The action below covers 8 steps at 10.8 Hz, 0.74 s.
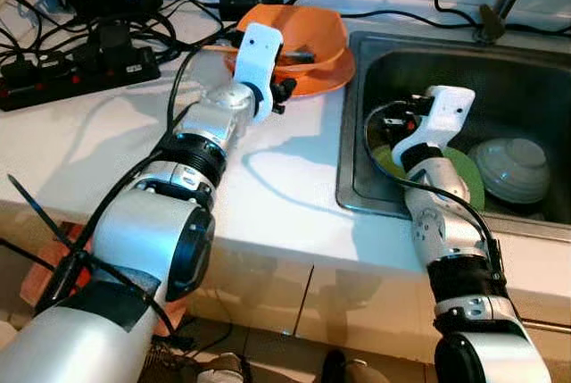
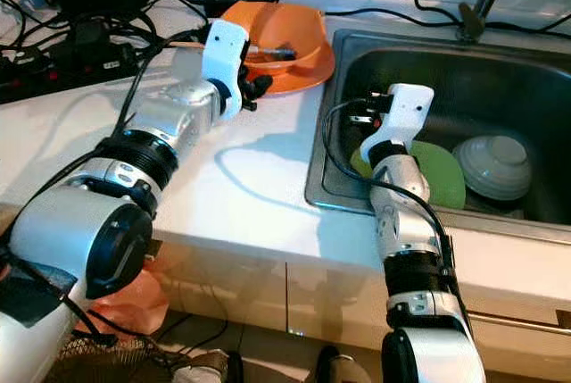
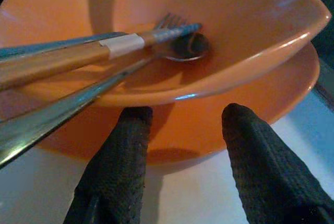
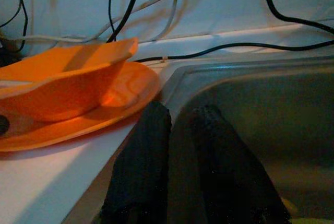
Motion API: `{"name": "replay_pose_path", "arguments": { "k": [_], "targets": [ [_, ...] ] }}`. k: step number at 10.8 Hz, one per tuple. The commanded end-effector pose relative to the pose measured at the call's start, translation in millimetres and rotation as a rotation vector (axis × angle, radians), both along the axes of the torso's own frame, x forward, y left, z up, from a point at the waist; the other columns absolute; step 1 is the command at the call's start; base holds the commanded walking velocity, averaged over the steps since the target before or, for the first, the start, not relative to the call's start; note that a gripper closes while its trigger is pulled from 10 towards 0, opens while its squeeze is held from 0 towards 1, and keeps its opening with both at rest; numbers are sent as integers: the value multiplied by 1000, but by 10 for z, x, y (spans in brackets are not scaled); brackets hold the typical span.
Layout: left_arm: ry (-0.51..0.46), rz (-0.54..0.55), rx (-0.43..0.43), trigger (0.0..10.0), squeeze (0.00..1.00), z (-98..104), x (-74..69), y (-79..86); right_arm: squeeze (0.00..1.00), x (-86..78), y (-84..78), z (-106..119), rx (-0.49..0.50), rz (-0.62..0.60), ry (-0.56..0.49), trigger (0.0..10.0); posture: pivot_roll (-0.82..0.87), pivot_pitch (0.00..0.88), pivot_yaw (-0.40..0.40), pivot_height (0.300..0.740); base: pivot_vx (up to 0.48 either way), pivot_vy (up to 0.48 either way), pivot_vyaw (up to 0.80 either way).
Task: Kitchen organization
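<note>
**Left claw lined up on the orange bowl**

Left claw [image 3: 180, 130] open, fingers apart, tips just short of the orange plastic bowl [image 3: 219, 36] stacked on an orange plate [image 3: 292, 78] on the white desk [image 1: 268, 187]. Fork, spoon and chopsticks [image 3: 120, 46] lie inside, so we should pinch the near rim and lift level. Right claw [image 4: 182, 145] nearly closed, empty, over the steel sink [image 1: 526, 88].
</note>
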<state>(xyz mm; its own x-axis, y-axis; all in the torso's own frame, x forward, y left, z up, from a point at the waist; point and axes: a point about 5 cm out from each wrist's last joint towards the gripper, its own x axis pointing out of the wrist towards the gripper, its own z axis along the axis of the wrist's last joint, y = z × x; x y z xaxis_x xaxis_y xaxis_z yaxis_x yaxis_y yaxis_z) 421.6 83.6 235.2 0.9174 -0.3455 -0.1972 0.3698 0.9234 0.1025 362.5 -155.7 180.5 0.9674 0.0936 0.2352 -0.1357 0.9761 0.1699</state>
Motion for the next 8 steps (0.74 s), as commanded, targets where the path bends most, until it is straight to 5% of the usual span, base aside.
{"name": "replay_pose_path", "arguments": {
  "k": [1, 8],
  "targets": [
    [-13, 6, -5, 10000, 0, 62, 11, -11, 0, -47, 5, -109, -7, -3, 43, 10000, 20, 163, 46, 740, 0, 0, 0],
    [31, 85, -50, 10000, 0, -107, 8, 143, 0, -242, -123, 99, -43, -24, -6, 10000, -52, 239, 20, 740, 0, 0, 0]
  ]
}}
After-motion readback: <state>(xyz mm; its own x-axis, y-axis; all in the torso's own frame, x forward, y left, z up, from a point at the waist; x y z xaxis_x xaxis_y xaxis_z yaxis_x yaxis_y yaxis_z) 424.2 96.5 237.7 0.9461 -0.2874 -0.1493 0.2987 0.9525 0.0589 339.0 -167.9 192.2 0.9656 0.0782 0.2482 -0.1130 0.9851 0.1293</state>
